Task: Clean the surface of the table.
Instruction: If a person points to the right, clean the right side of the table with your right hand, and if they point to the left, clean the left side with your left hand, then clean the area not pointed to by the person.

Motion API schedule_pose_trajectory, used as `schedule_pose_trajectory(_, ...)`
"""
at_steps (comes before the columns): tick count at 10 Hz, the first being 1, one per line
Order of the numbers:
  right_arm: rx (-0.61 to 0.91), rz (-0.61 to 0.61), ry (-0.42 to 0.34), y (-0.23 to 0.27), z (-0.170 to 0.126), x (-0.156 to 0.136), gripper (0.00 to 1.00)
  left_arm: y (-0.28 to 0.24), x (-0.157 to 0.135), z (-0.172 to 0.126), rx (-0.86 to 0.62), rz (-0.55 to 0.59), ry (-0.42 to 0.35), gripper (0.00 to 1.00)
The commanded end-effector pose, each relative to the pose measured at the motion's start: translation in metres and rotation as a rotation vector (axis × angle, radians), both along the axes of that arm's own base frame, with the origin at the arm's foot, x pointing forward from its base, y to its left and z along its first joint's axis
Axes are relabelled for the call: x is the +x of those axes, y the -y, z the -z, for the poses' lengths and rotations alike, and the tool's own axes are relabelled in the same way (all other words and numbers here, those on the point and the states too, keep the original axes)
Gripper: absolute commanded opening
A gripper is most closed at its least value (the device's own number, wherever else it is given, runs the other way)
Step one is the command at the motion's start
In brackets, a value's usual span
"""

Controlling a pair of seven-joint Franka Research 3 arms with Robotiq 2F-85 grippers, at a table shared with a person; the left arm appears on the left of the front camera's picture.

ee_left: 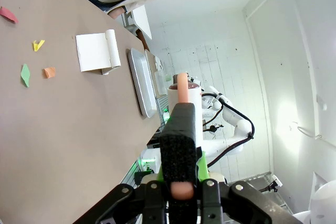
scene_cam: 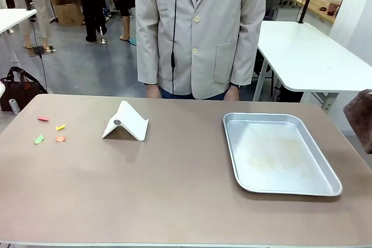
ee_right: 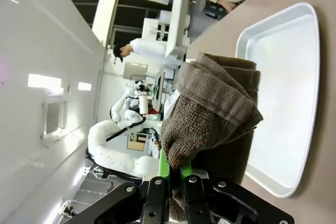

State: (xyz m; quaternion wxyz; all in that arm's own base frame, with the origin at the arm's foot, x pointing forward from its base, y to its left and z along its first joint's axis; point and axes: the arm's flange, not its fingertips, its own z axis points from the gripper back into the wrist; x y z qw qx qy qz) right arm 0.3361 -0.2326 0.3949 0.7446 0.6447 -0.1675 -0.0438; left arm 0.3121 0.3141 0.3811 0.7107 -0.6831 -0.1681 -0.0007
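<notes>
— Where is the tabletop [scene_cam: 174, 201], and how much of it is free?

— It spans the front view from side to side, with its pale near edge along the bottom of the picture. The broad near half is bare. So is the strip between the white folded stand [scene_cam: 125, 122] and the metal tray [scene_cam: 279, 155].

— What sits close to the edges?

— Four bits of paper lie near the left edge: a red scrap [scene_cam: 43, 118], a yellow scrap [scene_cam: 60, 126], a green scrap [scene_cam: 39, 139] and an orange scrap [scene_cam: 60, 139]. They are close together but not touching. The tray lies on the right half, its near right corner close to that side's edge. A person [scene_cam: 197, 33] in a pale jacket stands at the far edge, behind the gap between stand and tray.

— And the jaws?

— The left jaws are clamped narrow on a black block [ee_left: 178, 145], with a pinkish rod [ee_left: 181, 87] rising behind it. Their camera looks down the tabletop's length, with the scraps nearest, then the stand, then the tray. The right jaws are pinched tight on a folded brown cloth [ee_right: 210, 103]. In the right wrist view the cloth hangs in front of the tray's long side. In the front view it pokes in at the right border, above the tabletop's right edge.

— Anything in the tray?

— Faint smears on its floor.
</notes>
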Motion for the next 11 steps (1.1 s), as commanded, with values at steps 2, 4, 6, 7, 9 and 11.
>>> schedule_pose_trajectory(2,0.021,-0.003,0.009,0.0014,-0.0026,-0.0041,0.09,0.0005,-0.0021,-0.0010,-0.003,0.006,0.002,0.00)
schedule_pose_trajectory(4,0.021,-0.003,0.009,0.0014,-0.0026,-0.0041,0.09,0.0005,-0.0021,-0.0010,-0.003,0.006,0.002,0.00)
schedule_pose_trajectory(6,0.021,-0.003,0.009,0.0014,-0.0026,-0.0041,0.09,0.0005,-0.0021,-0.0010,-0.003,0.006,0.002,0.00)
schedule_pose_trajectory(7,0.021,-0.003,0.009,0.0014,-0.0026,-0.0041,0.09,0.0005,-0.0021,-0.0010,-0.003,0.006,0.002,0.00)
schedule_pose_trajectory(9,0.021,-0.003,0.009,0.0014,-0.0026,-0.0041,0.09,0.0005,-0.0021,-0.0010,-0.003,0.006,0.002,0.00)
schedule_pose_trajectory(11,0.021,-0.003,0.009,0.0014,-0.0026,-0.0041,0.09,0.0005,-0.0021,-0.0010,-0.003,0.006,0.002,0.00)
